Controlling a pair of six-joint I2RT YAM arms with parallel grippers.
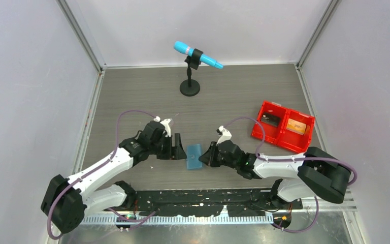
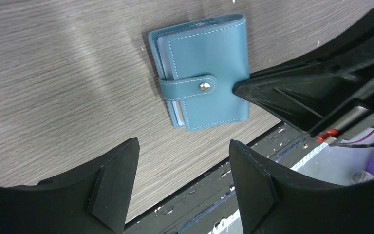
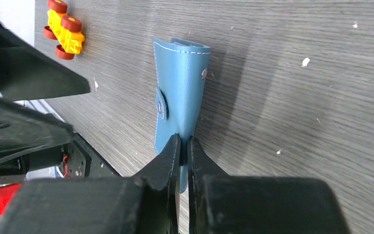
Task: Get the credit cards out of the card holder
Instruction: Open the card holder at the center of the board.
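I have the card holder [image 1: 194, 156] closed on the table [image 1: 233, 101] between the arms, long axis near-to-far | right gripper [image 3: 184, 144] clamped on its spine edge | left gripper [image 2: 184, 146] spread, just beside its strap edge

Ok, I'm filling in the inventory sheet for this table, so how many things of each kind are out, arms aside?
Wallet: 1
Red bin: 1
Microphone on its stand: 1
Toy car: 1
Orange card, in the bin: 1
Dark item, in the bin, too small to identify: 1
Total: 6
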